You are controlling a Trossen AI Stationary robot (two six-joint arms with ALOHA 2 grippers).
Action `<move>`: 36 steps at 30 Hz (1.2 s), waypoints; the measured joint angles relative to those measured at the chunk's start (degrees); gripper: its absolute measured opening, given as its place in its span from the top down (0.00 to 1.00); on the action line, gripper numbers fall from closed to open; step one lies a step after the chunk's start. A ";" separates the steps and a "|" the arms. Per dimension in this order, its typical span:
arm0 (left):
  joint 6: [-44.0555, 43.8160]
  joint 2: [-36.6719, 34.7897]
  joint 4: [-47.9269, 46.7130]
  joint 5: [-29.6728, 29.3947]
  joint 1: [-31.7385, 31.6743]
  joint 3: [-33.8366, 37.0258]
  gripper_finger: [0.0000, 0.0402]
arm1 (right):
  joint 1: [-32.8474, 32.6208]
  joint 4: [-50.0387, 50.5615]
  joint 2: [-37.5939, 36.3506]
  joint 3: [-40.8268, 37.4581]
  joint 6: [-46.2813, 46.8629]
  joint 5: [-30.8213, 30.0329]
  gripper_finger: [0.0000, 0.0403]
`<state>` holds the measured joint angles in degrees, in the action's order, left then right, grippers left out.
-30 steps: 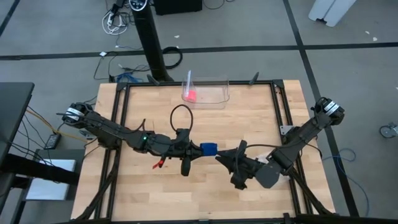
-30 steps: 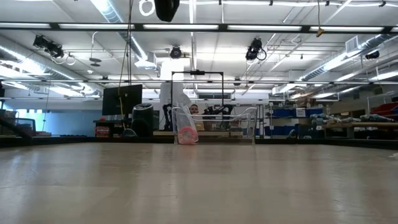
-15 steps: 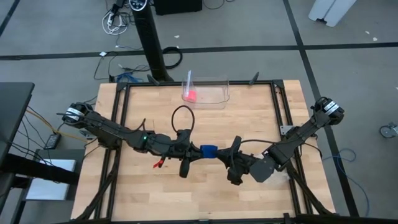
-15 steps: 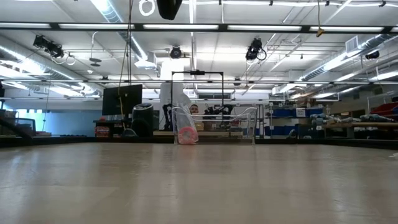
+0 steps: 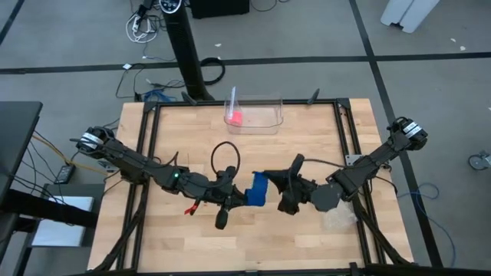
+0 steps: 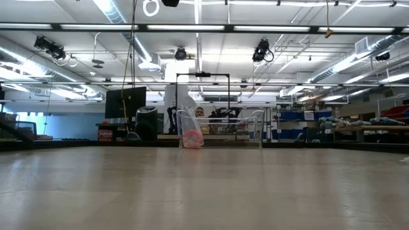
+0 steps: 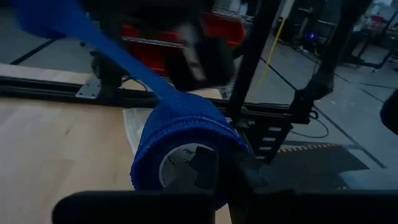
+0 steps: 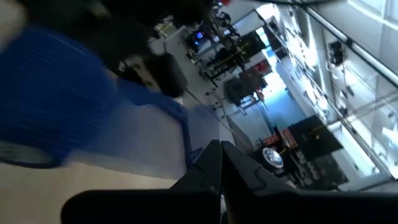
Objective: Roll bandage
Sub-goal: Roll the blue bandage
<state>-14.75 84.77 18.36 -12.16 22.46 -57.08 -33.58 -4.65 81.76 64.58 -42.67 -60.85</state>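
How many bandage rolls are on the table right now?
1. The bandage is mid-table, between the left gripper and the right gripper. Any others would be hidden under the arms.

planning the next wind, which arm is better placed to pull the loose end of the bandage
Right. The left gripper is shut on the bandage roll, while the right gripper sits at the strip's free end.

Clear plastic bin with pink object near table's far edge
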 joint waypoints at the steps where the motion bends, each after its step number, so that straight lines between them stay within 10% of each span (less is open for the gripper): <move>1: 0.56 0.00 0.02 0.12 0.25 0.00 0.96 | 0.50 -0.04 -0.19 0.00 0.56 0.09 1.00; 17: 3.84 -0.07 8.44 1.38 3.85 -0.02 0.96 | 3.15 13.25 -2.41 0.00 26.40 5.69 0.93; 22: 4.00 -0.09 9.11 1.80 4.19 -0.02 0.96 | 0.49 17.34 -7.21 -0.72 47.87 21.91 0.84; 36: 6.87 -0.15 11.70 3.95 4.31 -0.02 0.96 | -2.99 -0.01 -3.33 -2.12 45.63 27.17 0.63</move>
<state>-7.88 84.62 30.06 -8.21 26.76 -57.10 -36.57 -4.66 78.43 62.46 2.96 -33.67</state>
